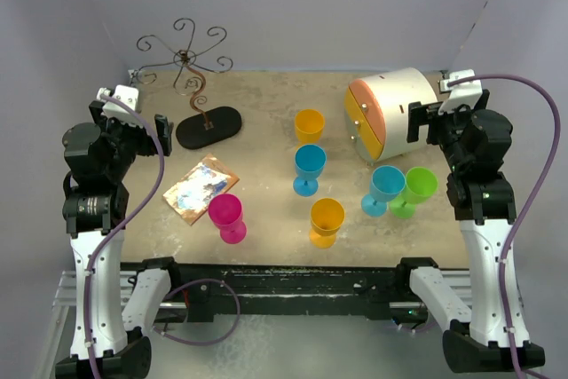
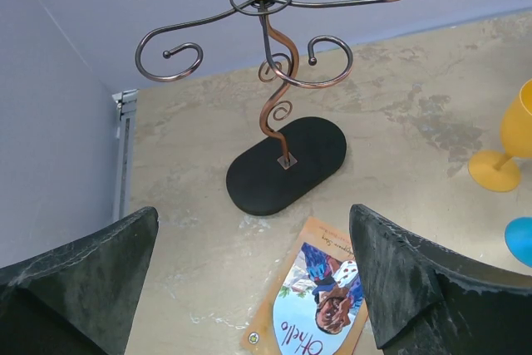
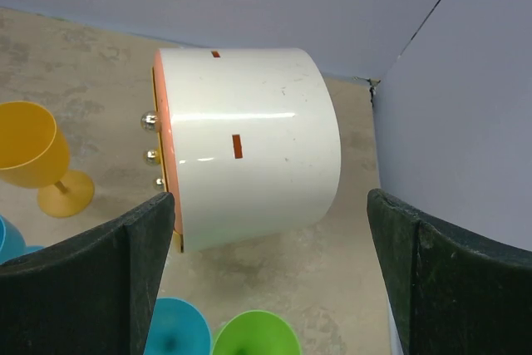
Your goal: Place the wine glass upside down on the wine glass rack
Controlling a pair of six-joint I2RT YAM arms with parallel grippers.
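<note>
Glasses: we count six plastic stemmed ones, all upright on the table. The pink glass (image 1: 226, 217) stands nearest the left arm. In the middle, an orange glass (image 1: 310, 124) is at the back, a blue glass (image 1: 310, 166) in front of it, and a second orange glass (image 1: 326, 221) nearest us. At right, a second blue glass (image 1: 385, 188) stands just beside a green glass (image 1: 415, 189).
Rack (image 1: 206, 124): stands far left on its black oval base, well apart from the glasses.
Left pincer (image 2: 253, 230): spread wide, holding nothing, in the air facing the rack.
Right pincer (image 3: 270, 205): spread wide, holding nothing, facing a white drum (image 1: 395, 113) lying on its side.
Surface: a mottled beige table (image 1: 266, 95); a printed packet (image 1: 201, 188) lies flat between the rack and the pink glass.
Room: we see pale lilac-grey walls on the left, back and right.
</note>
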